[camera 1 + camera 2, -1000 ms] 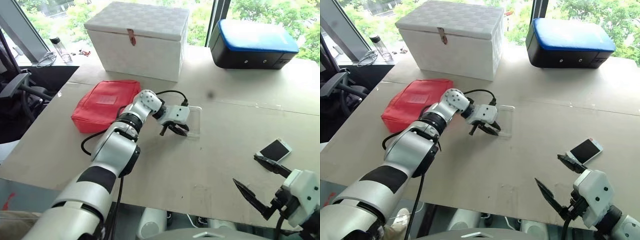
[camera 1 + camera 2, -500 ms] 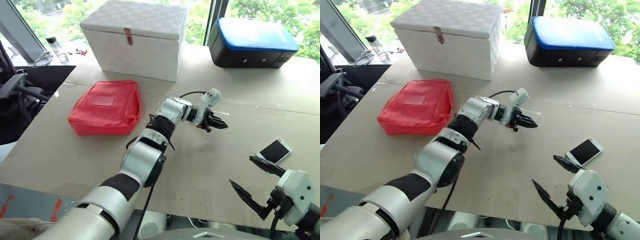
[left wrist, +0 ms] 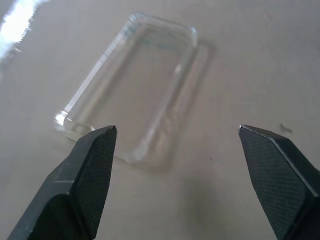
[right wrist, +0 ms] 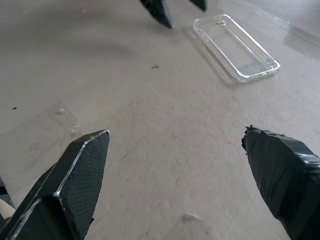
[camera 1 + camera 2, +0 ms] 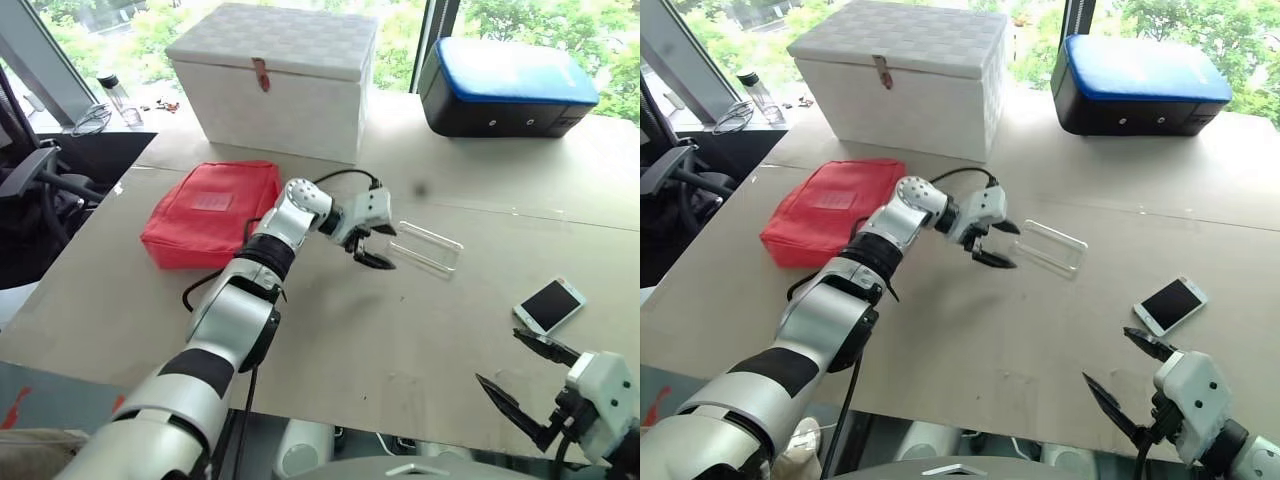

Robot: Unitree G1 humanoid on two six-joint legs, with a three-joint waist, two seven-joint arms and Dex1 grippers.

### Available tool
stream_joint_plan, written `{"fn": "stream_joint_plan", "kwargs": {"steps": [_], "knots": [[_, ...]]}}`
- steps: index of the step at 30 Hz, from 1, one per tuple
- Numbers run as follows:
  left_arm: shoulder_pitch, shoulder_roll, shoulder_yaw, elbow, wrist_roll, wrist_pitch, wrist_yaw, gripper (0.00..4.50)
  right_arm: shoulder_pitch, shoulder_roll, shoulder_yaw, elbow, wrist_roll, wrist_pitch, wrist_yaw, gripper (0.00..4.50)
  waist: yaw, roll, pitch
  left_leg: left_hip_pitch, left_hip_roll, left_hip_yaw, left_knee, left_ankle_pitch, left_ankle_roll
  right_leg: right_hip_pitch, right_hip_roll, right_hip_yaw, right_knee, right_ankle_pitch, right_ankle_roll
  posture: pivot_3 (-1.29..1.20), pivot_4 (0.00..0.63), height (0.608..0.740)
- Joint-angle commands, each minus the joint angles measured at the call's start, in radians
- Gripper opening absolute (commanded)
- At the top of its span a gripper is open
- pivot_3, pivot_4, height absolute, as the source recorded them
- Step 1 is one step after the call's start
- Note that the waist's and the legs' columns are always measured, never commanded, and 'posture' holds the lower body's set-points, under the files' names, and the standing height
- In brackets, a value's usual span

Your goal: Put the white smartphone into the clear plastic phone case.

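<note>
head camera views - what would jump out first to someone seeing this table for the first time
Likely the left gripper, reached out over the middle of the table with its jaws open, just short of the clear plastic phone case lying empty on the surface. Next, the bright red pouch to its left and the big white box behind, with a blue-topped black case at the far right. The white smartphone lies screen up near the open right gripper.
</note>
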Motion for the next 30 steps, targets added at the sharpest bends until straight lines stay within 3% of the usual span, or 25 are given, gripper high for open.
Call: {"fn": "stream_joint_plan", "kwargs": {"steps": [1,3,8,10,16,20,23,25,28,30], "knots": [[-0.054,-0.034,-0.030,0.112,0.071,-0.123,0.071,3.70,0.067,0.033,-0.089,-0.016,0.004,-0.051,0.032,4.50,0.007,0.000,0.000,0.000,-0.001,0.001,0.000,-0.001,0.002,0.000,-0.001,0.000,0.000,0.000,0.000,0.00,0.150,0.740],[-0.065,-0.053,-0.022,0.156,0.081,-0.130,0.105,3.19,0.092,0.053,-0.121,-0.019,0.017,-0.060,0.041,4.50,0.008,0.000,-0.001,0.000,-0.001,0.002,0.000,-0.001,0.002,0.000,-0.001,0.001,0.000,0.001,0.001,0.00,0.150,0.740],[-0.078,-0.081,0.016,0.204,0.069,-0.106,0.106,0.63,0.116,0.082,-0.143,-0.032,0.016,-0.065,0.051,4.50,0.005,0.000,-0.001,0.002,-0.001,0.001,0.000,-0.001,0.002,0.000,-0.001,0.001,0.000,0.001,0.002,0.00,0.150,0.740],[-0.079,-0.085,0.027,0.203,0.065,-0.101,0.096,0.07,0.121,0.089,-0.148,-0.028,0.016,-0.072,0.059,4.50,0.001,0.000,-0.001,0.002,0.000,0.001,0.000,-0.001,0.002,0.000,0.000,0.000,0.001,0.001,0.002,0.00,0.150,0.740],[-0.065,-0.071,0.062,0.147,0.033,-0.046,0.020,0.07,0.122,0.109,-0.155,-0.024,0.012,-0.083,0.069,4.50,-0.011,0.000,-0.001,0.001,0.000,0.001,0.000,-0.001,0.002,0.000,-0.001,0.000,0.001,0.001,0.002,0.00,0.150,0.740],[-0.013,-0.049,0.086,0.012,-0.003,0.023,-0.007,0.07,0.122,0.123,-0.141,-0.019,-0.004,-0.090,0.067,4.50,-0.016,0.000,-0.001,0.001,0.000,0.001,0.000,-0.001,0.002,0.000,-0.001,0.000,0.001,0.001,0.002,0.00,0.150,0.740],[0.028,-0.030,0.094,-0.098,-0.022,-0.021,0.004,0.07,0.106,0.119,-0.120,-0.014,-0.021,-0.090,0.067,4.50,-0.016,0.000,-0.001,0.001,0.000,0.001,0.000,-0.001,0.002,0.000,-0.001,0.001,0.001,0.001,0.002,0.00,0.150,0.740],[0.039,-0.014,0.088,-0.136,-0.018,-0.058,0.001,0.56,0.089,0.110,-0.111,-0.007,-0.024,-0.086,0.068,4.50,-0.016,0.000,-0.001,0.001,0.000,0.001,0.000,-0.001,0.002,0.000,-0.001,0.001,0.001,0.001,0.002,0.00,0.150,0.740],[0.035,-0.020,0.092,-0.139,-0.017,-0.137,0.054,1.69,0.056,0.091,-0.112,0.003,-0.020,-0.071,0.071,4.50,-0.014,0.001,-0.001,0.002,0.000,0.001,0.000,-0.001,0.002,0.000,-0.001,0.001,0.001,0.001,0.002,0.00,0.150,0.740],[0.029,-0.024,0.083,-0.113,0.005,-0.212,0.108,1.93,0.034,0.075,-0.116,0.009,-0.013,-0.061,0.074,4.50,-0.013,0.000,-0.001,0.002,0.000,0.001,0.000,-0.001,0.002,0.000,-0.001,0.001,0.001,0.001,0.002,0.00,0.150,0.740]]}}
